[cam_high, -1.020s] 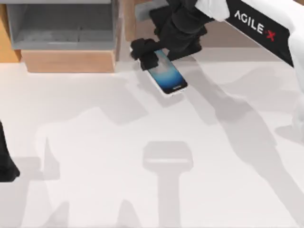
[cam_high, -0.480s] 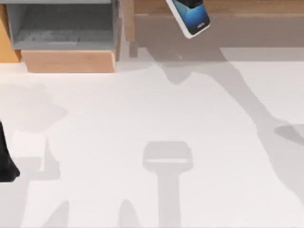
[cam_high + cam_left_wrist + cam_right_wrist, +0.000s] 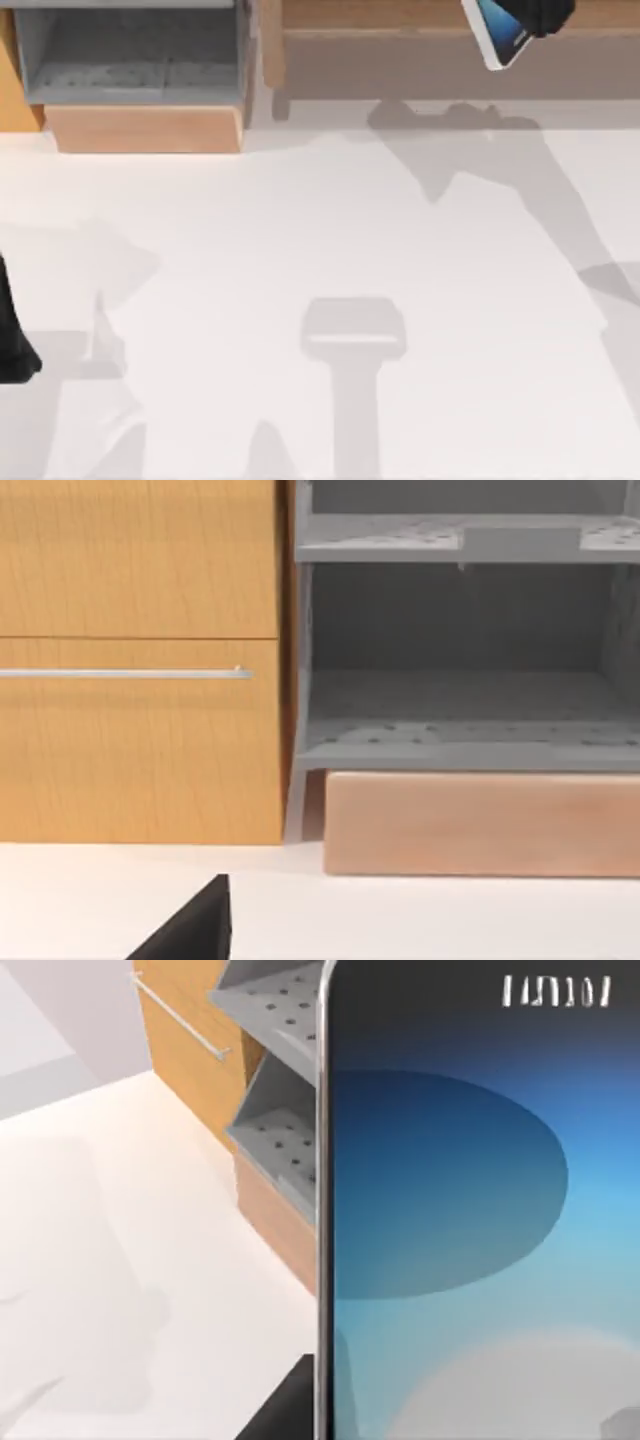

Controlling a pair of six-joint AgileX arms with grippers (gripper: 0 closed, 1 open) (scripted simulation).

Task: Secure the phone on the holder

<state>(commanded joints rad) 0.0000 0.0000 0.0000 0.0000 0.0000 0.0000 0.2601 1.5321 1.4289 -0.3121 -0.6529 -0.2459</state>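
At the top view's one o'clock edge, the right tool (image 3: 535, 15) pinches the phone (image 3: 497, 32), held tilted above the tabletop (image 3: 330, 220). It looks slim, stiff, light, glassy-slick and breakable; gripping its long edges seems safest. The left arm is parked at nine o'clock

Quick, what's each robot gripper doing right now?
Left gripper: parked at the table's left edge; open or closed cannot be told.
Right gripper: closed on the phone, lifted at the top edge of the top view.

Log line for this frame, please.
right gripper: holds phone, top edge, right of centre | phone: lifted, tilted | left arm: parked, left edge
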